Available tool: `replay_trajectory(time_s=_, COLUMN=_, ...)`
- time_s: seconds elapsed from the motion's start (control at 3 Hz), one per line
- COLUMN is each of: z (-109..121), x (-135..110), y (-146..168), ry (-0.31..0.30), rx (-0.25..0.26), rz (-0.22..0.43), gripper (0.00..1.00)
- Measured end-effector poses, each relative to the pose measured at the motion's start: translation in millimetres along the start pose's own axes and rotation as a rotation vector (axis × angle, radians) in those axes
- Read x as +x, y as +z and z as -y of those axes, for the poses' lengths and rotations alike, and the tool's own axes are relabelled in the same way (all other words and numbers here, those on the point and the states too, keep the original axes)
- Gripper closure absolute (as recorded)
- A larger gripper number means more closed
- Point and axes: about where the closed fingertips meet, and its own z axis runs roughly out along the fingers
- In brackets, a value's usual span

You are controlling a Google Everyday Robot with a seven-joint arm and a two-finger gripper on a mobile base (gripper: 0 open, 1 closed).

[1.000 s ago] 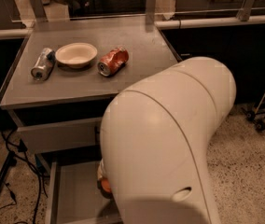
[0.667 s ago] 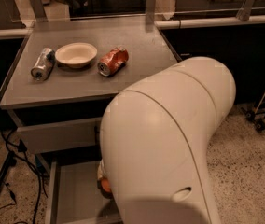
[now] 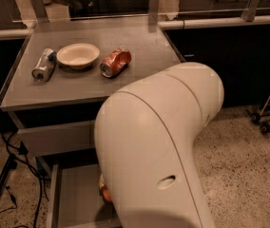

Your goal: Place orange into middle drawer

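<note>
The tool is sitting hidden behind the white arm [image 3: 159,141], low over the middle drawer [image 3: 75,194], and I cannot tell its state. The orange [image 3: 106,194] is peeking out inside that drawer, slightly lower than 1 second ago, so release is probably pending.

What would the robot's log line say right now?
arm: over open drawer | orange: within drawer, held or resting unclear | gripper: hidden behind arm

Grey drawer [image 3: 75,198]; orange fruit [image 3: 105,193]; cream arm [image 3: 159,141] hiding claw; orange-red can [image 3: 115,62].
</note>
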Motion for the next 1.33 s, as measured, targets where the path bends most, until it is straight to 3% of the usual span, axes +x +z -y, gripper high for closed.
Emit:
replay_trajectory(time_s=1.0, z=1.1, x=-1.7, y=7.9, ry=0.001, rx=-0.016, rz=0.006, gripper=1.0)
replay_trajectory(time_s=1.33, z=1.1, x=-1.7, y=7.9, ry=0.001, rx=-0.016, rz=0.006, gripper=0.81)
